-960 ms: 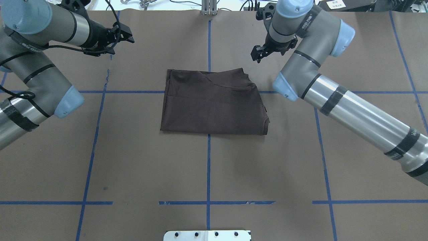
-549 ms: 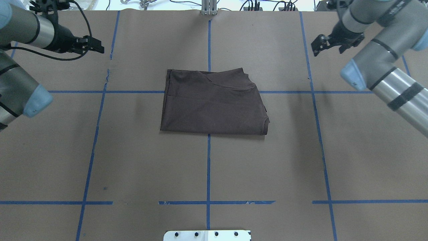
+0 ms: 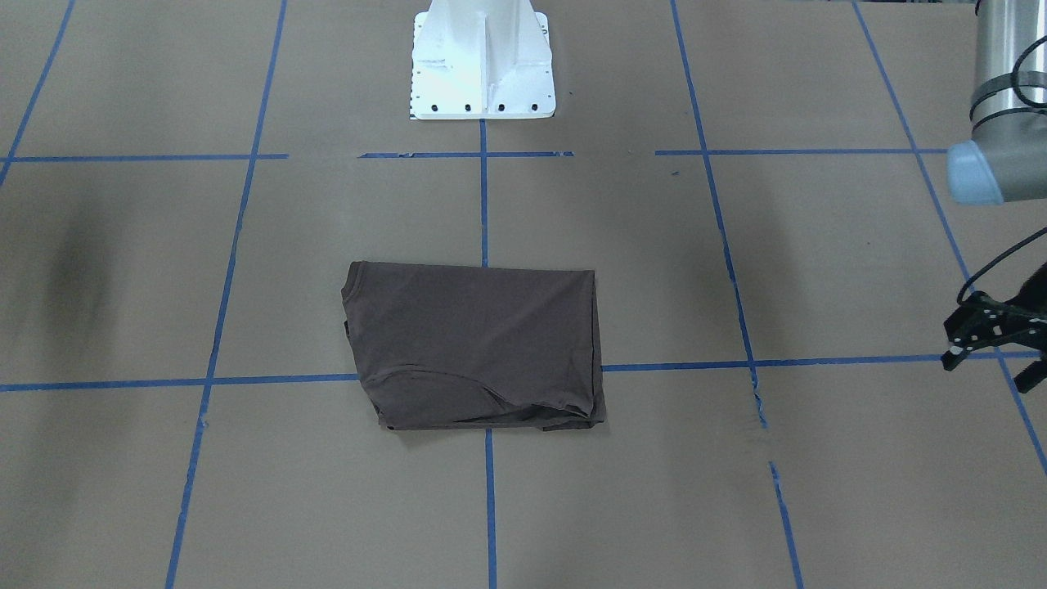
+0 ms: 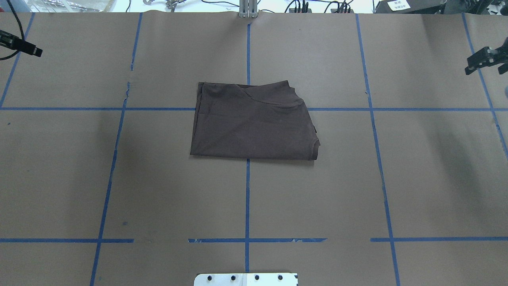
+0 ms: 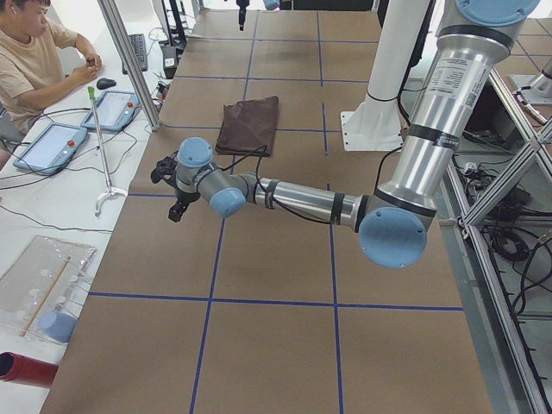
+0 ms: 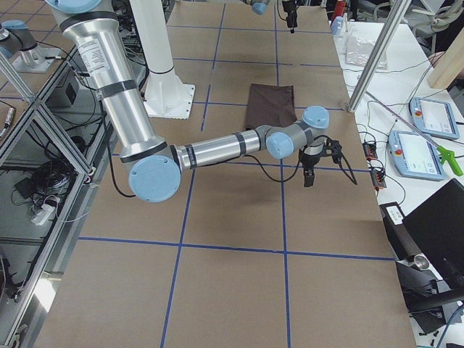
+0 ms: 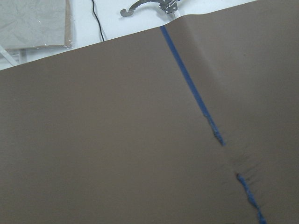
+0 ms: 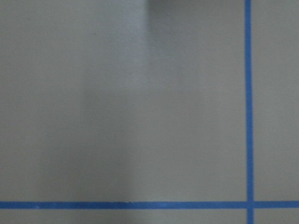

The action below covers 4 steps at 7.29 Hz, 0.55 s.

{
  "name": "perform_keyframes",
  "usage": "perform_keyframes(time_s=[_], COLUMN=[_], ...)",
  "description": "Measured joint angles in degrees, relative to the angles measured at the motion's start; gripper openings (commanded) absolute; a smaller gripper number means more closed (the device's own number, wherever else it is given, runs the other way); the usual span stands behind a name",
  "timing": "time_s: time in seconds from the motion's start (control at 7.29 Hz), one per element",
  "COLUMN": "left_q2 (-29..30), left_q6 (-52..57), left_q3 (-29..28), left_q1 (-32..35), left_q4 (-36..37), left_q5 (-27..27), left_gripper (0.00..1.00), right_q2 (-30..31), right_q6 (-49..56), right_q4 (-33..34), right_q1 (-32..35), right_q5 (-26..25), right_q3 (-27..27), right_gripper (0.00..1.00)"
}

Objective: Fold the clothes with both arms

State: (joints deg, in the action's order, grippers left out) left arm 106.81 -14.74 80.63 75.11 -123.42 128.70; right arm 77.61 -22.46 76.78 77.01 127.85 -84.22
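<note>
One dark brown T-shirt (image 4: 254, 127), folded flat at centre, apparently finished, hence left gripper (image 3: 987, 368) and right gripper (image 4: 485, 67) hang well clear, fingers apart, empty.

Folded T-shirt (image 4: 254, 123) on taped table (image 4: 428, 178)

The dark brown T-shirt (image 4: 254, 123) lies folded flat (roughly rectangular) in the middle of the table (image 4: 158, 186).

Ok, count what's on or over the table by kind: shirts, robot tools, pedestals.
shirt: 1
tools: 2, the left tool and the right tool
pedestal: 1
Total: 4
</note>
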Motion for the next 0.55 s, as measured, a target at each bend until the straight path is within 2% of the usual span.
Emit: perform_keyframes(time_s=[0.27, 0.41, 0.55], left_q2=[-0.9, -1.8, -3.6], left_q6=[15.6, 20.2, 22.1], left_q3=[-0.1, 0.5, 1.9], left_q1=[7.0, 9.0, 10.3], left_q4=[13.3, 21.6, 27.0], left_q5=[3.2, 3.7, 4.7], left_gripper=[1.00, 1.00, 1.00], right_q2=[3.5, 3.8, 3.8], right_q6=[8.8, 12.9, 16.4], right_q4=[2.8, 6.1, 9.2], right_q1=[4.7, 6.8, 8.5], right_q5=[0.6, 0.7, 1.0], right_q3=[-0.4, -0.5, -1.1], right_gripper=[1.00, 1.00, 1.00])
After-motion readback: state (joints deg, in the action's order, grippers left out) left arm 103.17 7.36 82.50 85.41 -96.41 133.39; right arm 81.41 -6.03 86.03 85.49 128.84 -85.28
